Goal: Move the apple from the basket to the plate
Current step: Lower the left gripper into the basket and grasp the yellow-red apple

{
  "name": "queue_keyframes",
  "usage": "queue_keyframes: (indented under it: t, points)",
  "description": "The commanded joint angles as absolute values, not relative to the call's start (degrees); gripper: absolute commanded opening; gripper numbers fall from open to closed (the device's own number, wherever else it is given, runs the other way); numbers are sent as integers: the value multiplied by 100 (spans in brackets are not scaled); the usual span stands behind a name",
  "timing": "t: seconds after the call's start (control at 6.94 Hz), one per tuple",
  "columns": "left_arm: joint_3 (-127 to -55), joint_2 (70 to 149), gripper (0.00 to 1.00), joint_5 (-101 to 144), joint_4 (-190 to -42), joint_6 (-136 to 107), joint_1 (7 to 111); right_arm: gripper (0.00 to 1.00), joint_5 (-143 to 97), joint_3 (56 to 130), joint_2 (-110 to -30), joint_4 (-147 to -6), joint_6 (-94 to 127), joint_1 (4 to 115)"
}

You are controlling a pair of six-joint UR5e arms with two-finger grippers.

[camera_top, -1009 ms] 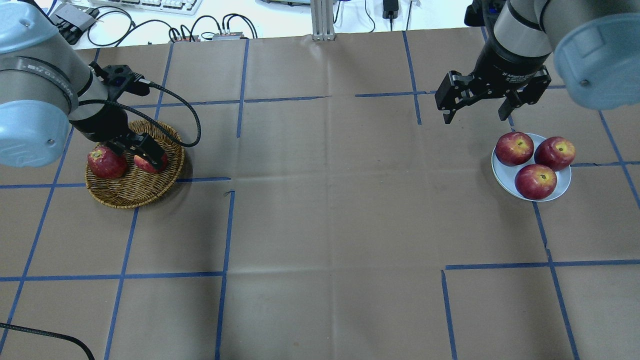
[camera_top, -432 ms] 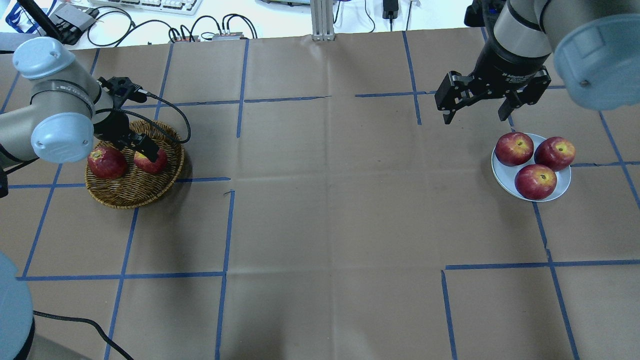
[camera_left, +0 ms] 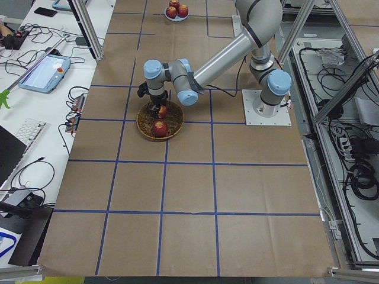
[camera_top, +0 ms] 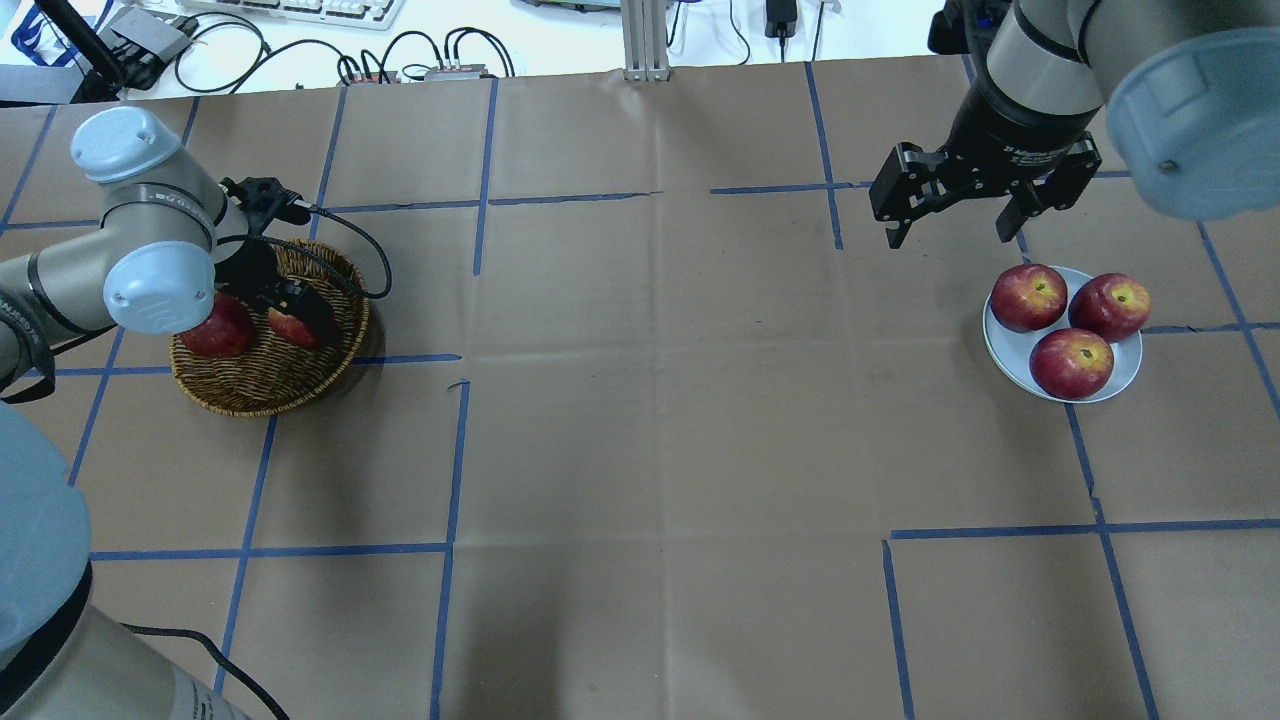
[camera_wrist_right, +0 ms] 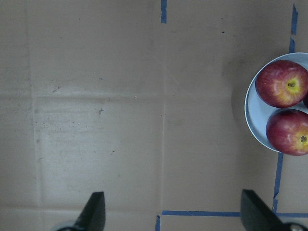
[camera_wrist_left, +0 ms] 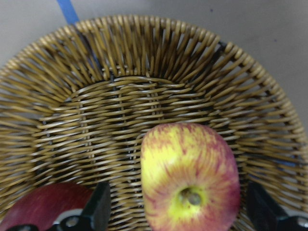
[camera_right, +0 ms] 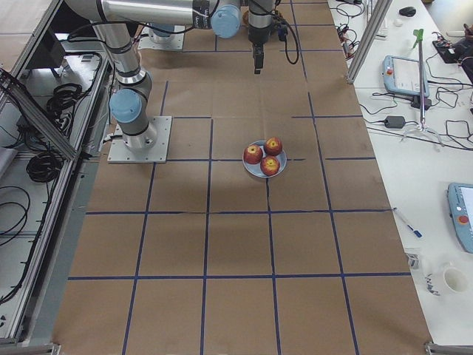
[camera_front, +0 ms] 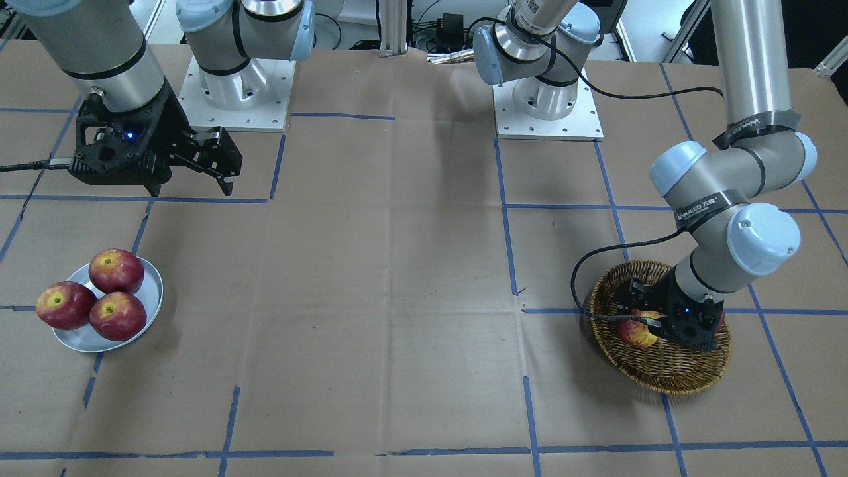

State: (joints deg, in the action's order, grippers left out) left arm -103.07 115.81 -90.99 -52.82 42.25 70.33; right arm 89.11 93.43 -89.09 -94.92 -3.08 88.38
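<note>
Within basket (camera_wrist_left: 144, 62), apple (camera_wrist_left: 190, 168) between left gripper (camera_wrist_left: 180, 211) jaws, stem facing camera

This is looking every bit like a robotics lab. Brown paper is covering the table (camera_top: 660, 400), and blue tape lines (camera_top: 450, 470) are marking it off into a grid. At the table's back edge the left arm (camera_front: 729, 179) and the right arm (camera_front: 99, 46) are standing, each bolted to a white base plate (camera_front: 271, 112). Aluminium framing posts (camera_left: 86, 26) are rising along the table's sides. Black cables (camera_right: 33, 163) are lying in loops just off its edge. On white benches beside the table, a keyboard (camera_left: 31, 133) and a teach pendant (camera_right: 405, 74) are sitting among more wires.
</note>
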Motion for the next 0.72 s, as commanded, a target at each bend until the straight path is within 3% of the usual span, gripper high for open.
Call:
queue_keyframes:
  t: [0.0, 0.29, 0.43, 0.58]
  points:
    - [-10301, 11742, 77, -9123, -5273, 4219, 7031, 100, 8912, 9343, -8912, -9492, -308, 8833]
    - [-10301, 11690, 45, -9141, -5273, 4219, 7040, 100, 8903, 9343, -8912, -9492, -308, 8833]
    - [-10292, 11602, 38, -9132, -5273, 4219, 7084, 100, 8903, 9334, -8912, -9492, -308, 8833]
    - [-10231, 11401, 37, -9123, -5352, 4167, 7188, 100, 8903, 9334, -8903, -9492, -308, 8833]
